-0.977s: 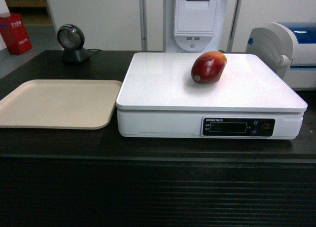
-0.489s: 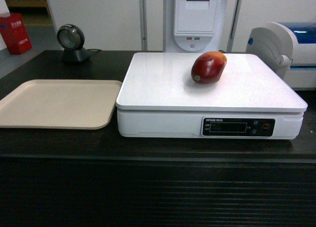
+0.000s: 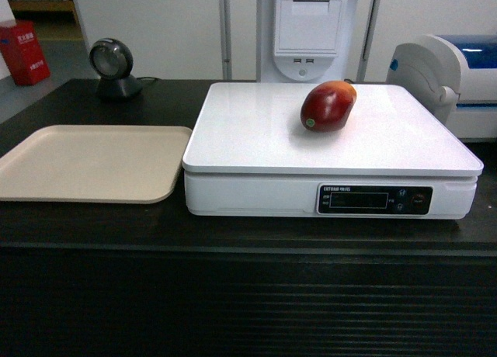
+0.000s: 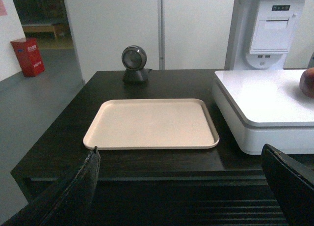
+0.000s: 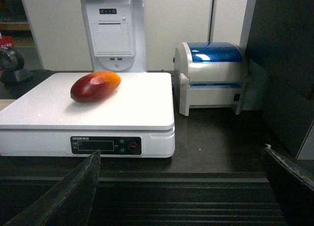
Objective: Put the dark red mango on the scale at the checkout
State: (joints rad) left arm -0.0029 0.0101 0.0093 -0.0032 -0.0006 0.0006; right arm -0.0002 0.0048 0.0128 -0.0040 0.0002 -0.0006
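1. Looking forward from the head camera: the dark red mango (image 3: 328, 105) lies on its side on the flat white top of the scale (image 3: 256, 140), toward the back and right of centre, touching nothing else. The scale stands on the dark bench (image 3: 93, 225), with a beige tray (image 3: 85, 163) just beside it on the left. A round black scanner (image 3: 112, 68) sits at the back left, and a white-and-blue machine (image 3: 450, 77) at the right. Neither gripper appears in this view.
2. Left wrist camera: the two dark fingers (image 4: 73, 191) of the left gripper (image 4: 181, 186) stand wide apart at the lower corners, holding nothing, in front of the bench edge. The tray lies ahead; only a sliver of the mango shows at the right border.
3. Right wrist camera: the right gripper (image 5: 181, 186) is likewise spread wide and empty, short of the bench. The mango rests on the scale's top, left of centre, its yellow-orange end pointing right.
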